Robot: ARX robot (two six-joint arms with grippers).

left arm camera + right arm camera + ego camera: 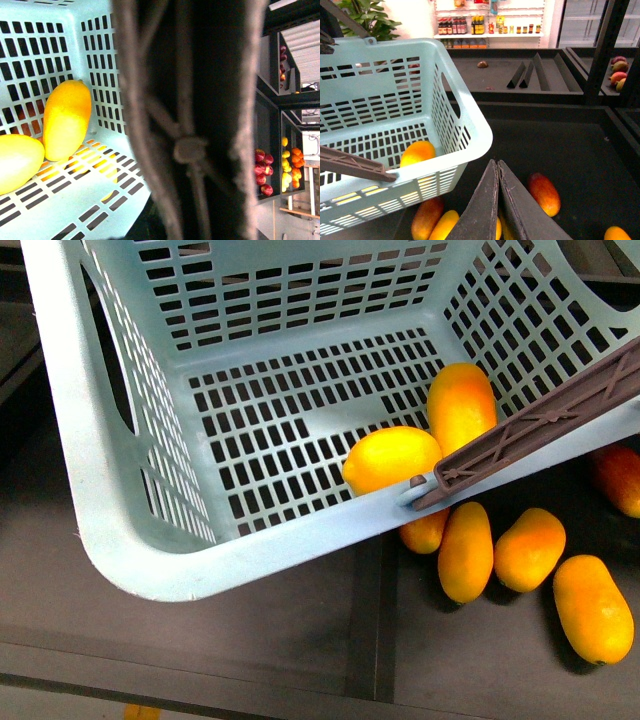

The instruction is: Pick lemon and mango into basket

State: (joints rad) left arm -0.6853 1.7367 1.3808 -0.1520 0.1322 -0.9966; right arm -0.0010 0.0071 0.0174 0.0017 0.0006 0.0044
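The pale aqua basket (pixel 250 550) fills the front view, held tilted above the dark shelf. The bright yellow lemon (pixel 392 458) and the orange-yellow mango (pixel 461 405) lie inside it on the slotted floor, touching, by the brown handle (pixel 540 430). The left wrist view shows the mango (pixel 66 120) and lemon (pixel 17 162) inside the basket (pixel 100 55). The blurred brown handle (pixel 190 125) fills that view; my left gripper is shut on it, its fingers hidden. My right gripper (pixel 497 162) is shut and empty, beside the basket's rim (pixel 470 125), above loose fruit.
Several orange mangoes (pixel 465 552) lie on the dark shelf (pixel 300 640) below the basket's near rim. Red-blushed mangoes (pixel 544 192) lie under my right gripper. Black dividers (pixel 525 75) and more dark trays stand behind. Shelves of red and yellow fruit (pixel 265 167) show far off.
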